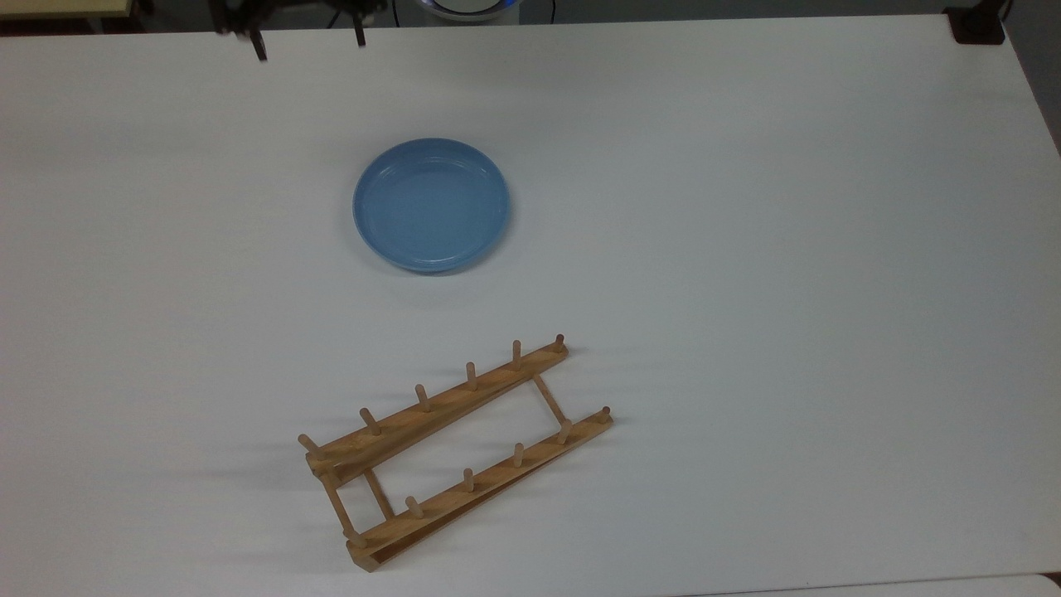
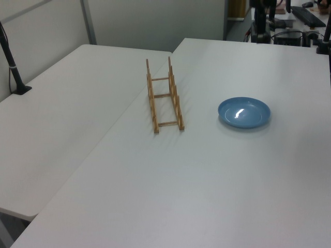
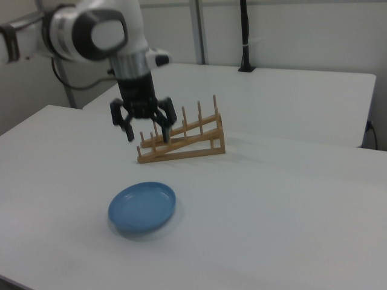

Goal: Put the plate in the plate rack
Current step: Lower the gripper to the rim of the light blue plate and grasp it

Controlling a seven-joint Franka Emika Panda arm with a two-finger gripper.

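Plate: light-blue plate (image 1: 431, 205) lies flat, right way up, on the white table (image 1: 746, 249), apart from everything else; a bright glare spot sits on its glossy inside in the left view (image 2: 243, 112).
Plate versus gripper: in the right view the gripper (image 3: 146, 133) hangs in the air above the table, up and slightly toward the right view's left of the plate (image 3: 143, 207), not touching it; in the top view the gripper (image 1: 308, 46) sits at the upper edge, toward the top view's upper left of the plate, well apart.
Gripper: its two dark fingers (image 3: 129, 131) are spread wide and point downward, with nothing between them.
Plate rack: wooden plate rack (image 1: 454, 453) stands on the table with its pegs up and no plate in it, lying diagonally in the top view, below the plate and apart from it; in the right view the rack (image 3: 181, 140) is behind the gripper.
Arm: white arm (image 3: 91, 30) reaches in from the right view's upper left.
Cut off: top view's frame crops the gripper body, so just the finger ends and some dark housing show.
Hard to make out: in the left view, dark shapes at the upper right edge are too indistinct to name.
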